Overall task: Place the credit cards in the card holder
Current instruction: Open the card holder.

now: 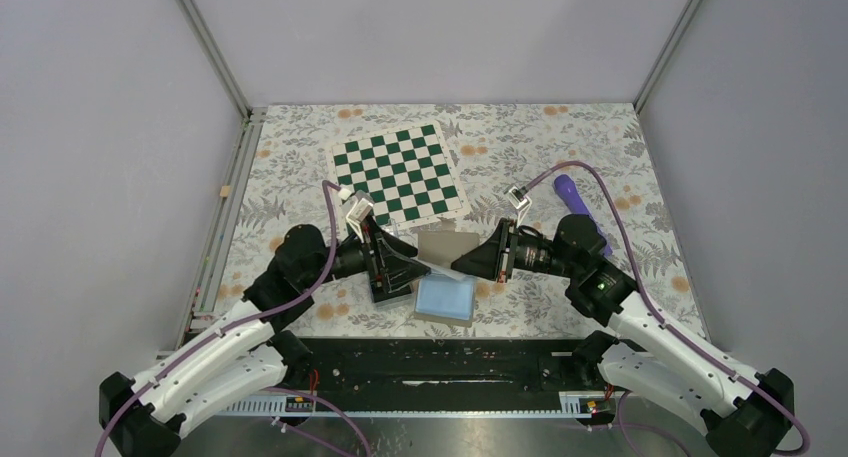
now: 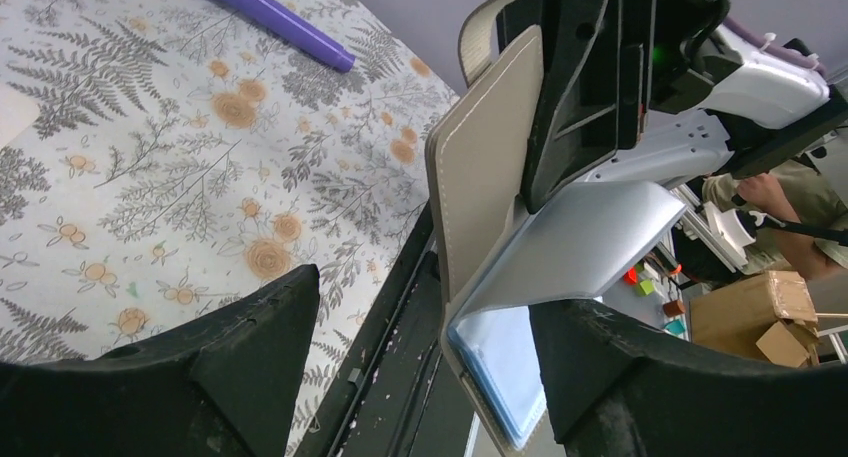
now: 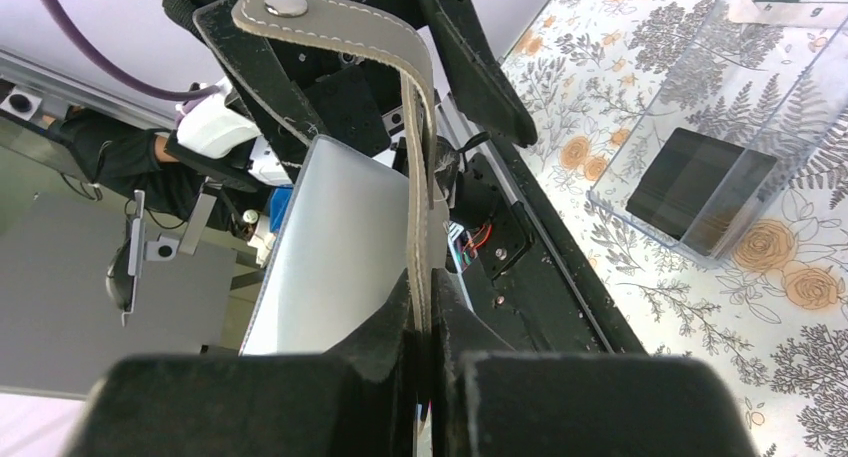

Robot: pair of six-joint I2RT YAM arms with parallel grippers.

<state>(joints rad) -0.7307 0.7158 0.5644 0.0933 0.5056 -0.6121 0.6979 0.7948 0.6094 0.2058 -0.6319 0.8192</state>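
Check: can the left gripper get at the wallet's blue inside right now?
Probably yes. The right gripper is shut on the taupe flap, holding the wallet open, and the left gripper stands open right at the blue inside with nothing between them.

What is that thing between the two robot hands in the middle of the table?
A taupe folding leather wallet with a light-blue inside; the right hand pinches its flap, the left hand stands open. The overhead view shows it.
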